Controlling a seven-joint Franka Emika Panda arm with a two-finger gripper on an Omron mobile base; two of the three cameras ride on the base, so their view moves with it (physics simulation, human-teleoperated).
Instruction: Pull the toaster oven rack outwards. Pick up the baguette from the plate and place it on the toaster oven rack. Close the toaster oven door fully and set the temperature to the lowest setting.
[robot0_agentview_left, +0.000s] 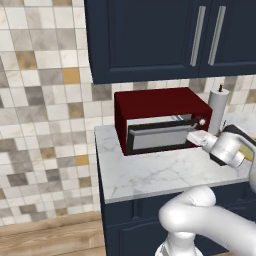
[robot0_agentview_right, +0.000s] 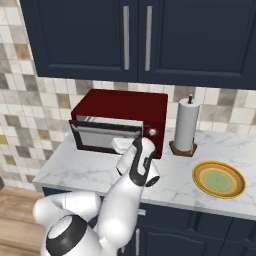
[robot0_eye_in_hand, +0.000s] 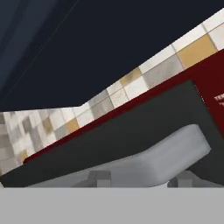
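Observation:
The dark red toaster oven (robot0_agentview_left: 150, 102) (robot0_agentview_right: 120, 105) stands on the marble counter. Its black-framed door (robot0_agentview_left: 160, 137) (robot0_agentview_right: 107, 136) leans partway up, the top edge still tilted out. A pale grey strip of the rack (robot0_agentview_left: 165, 121) shows in the gap above it. My gripper (robot0_agentview_left: 195, 136) (robot0_agentview_right: 120, 145) is at the door's right front. In the hand view the silver handle (robot0_eye_in_hand: 175, 153) lies just ahead of my fingertips (robot0_eye_in_hand: 103, 177), which stand apart with nothing gripped. The yellow-orange plate (robot0_agentview_right: 219, 179) lies bare on the right. The baguette is hidden.
A paper towel roll (robot0_agentview_left: 218, 112) (robot0_agentview_right: 185, 125) stands upright just right of the oven. A white knob (robot0_agentview_right: 151, 132) sits on the oven's red side panel. Dark blue cabinets (robot0_agentview_right: 135, 35) hang overhead. The counter's front edge (robot0_agentview_left: 150, 192) runs below the oven.

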